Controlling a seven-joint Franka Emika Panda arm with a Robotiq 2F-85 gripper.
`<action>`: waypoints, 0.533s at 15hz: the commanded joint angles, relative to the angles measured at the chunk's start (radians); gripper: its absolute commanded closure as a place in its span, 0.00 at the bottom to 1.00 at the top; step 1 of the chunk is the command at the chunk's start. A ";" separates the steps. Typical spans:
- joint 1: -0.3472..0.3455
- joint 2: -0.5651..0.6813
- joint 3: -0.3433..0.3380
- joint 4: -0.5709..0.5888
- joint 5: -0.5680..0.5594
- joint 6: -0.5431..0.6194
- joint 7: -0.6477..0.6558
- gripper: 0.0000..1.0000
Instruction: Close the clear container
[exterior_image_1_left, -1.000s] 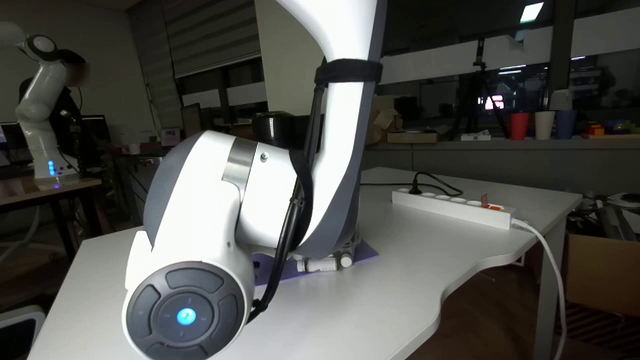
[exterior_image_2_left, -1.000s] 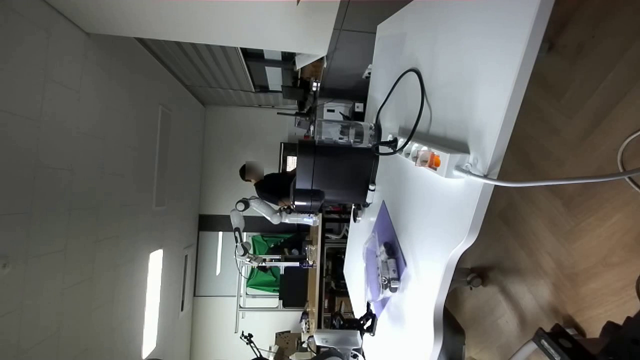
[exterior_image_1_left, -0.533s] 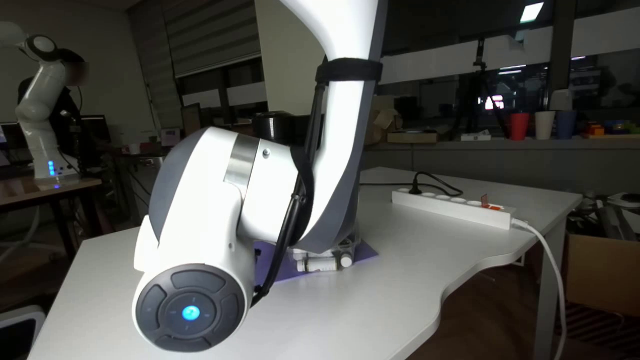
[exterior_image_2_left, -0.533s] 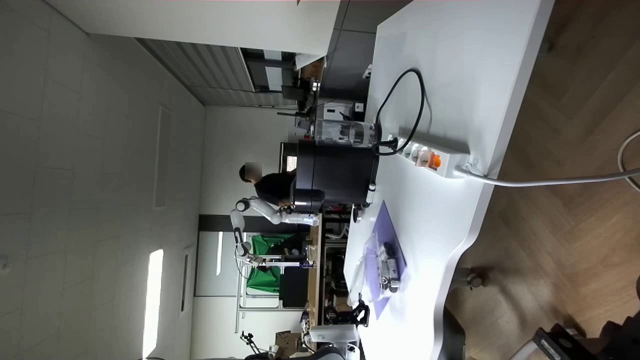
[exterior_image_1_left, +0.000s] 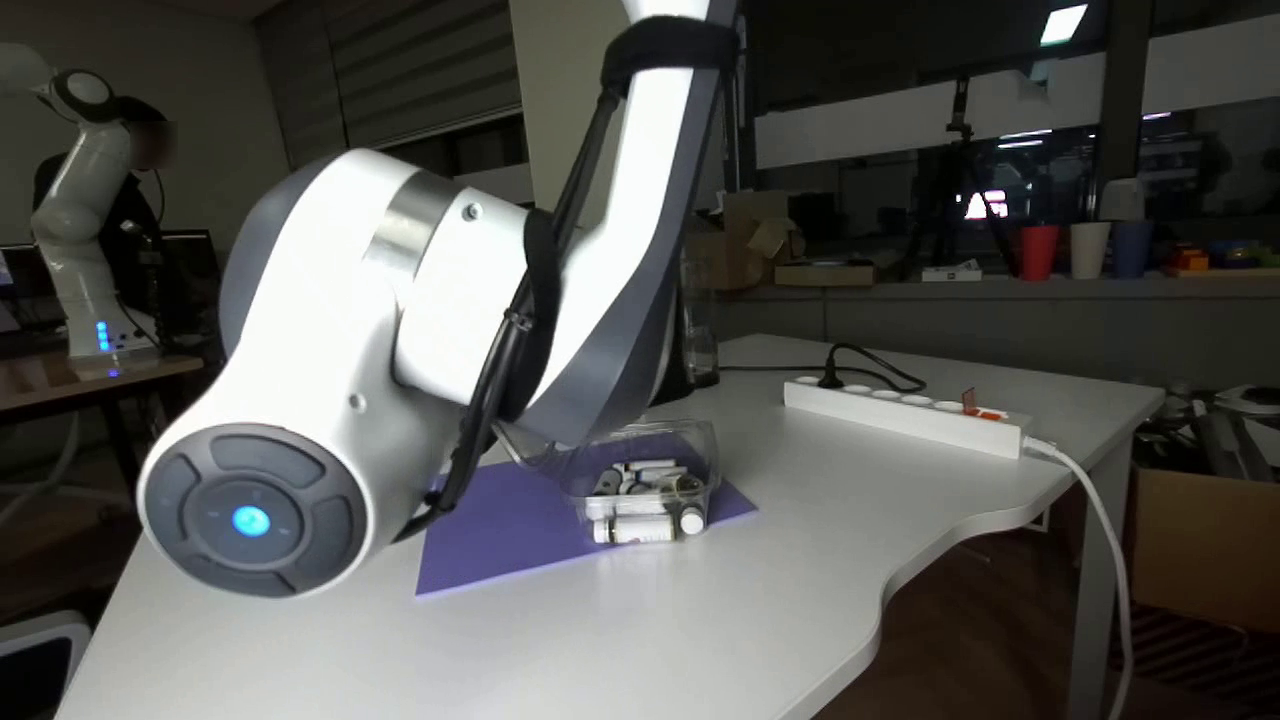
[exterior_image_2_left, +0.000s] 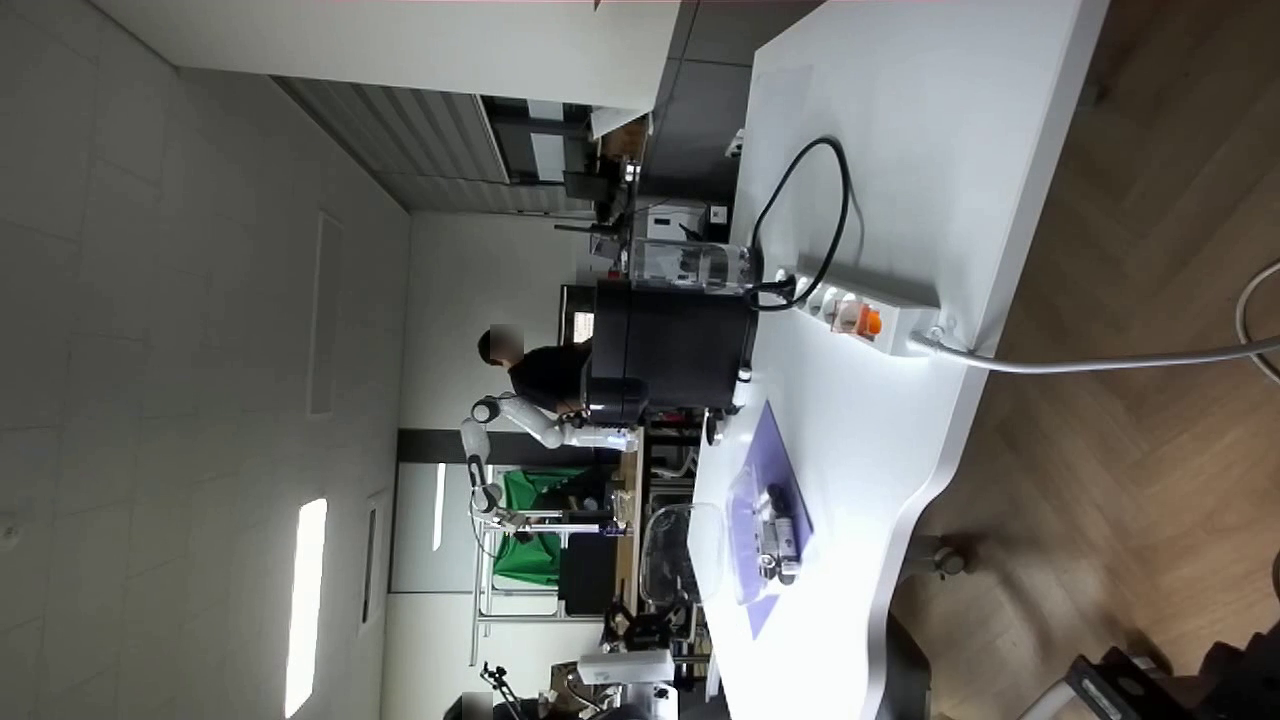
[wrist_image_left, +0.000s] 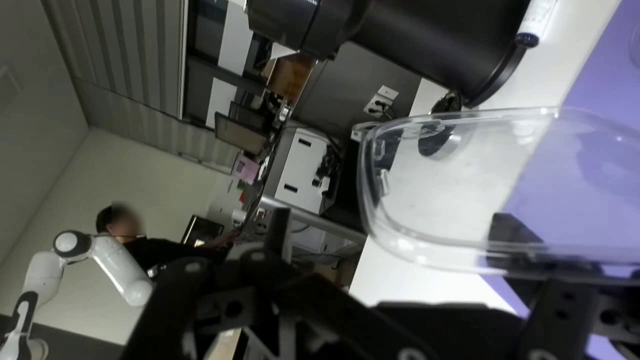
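Near the centre of an exterior view, the clear container (exterior_image_1_left: 706, 468) sits on a purple mat (exterior_image_1_left: 500, 530), transparent, holding small white and dark items (exterior_image_1_left: 640, 528), its lid (exterior_image_2_left: 683, 555) raised. The arm (exterior_image_1_left: 460, 300) bends toward lower left; the gripper (wrist_image_left: 392, 216) has its fingers apart.

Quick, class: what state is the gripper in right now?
Gripper: open, its fingers spread apart, not clamped on the clear lid.
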 joint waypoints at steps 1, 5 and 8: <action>-0.021 -0.109 0.013 -0.044 0.198 -0.037 -0.087 0.00; -0.073 -0.229 -0.014 -0.081 0.458 -0.014 -0.208 0.00; -0.140 -0.312 -0.064 -0.122 0.608 0.020 -0.285 0.00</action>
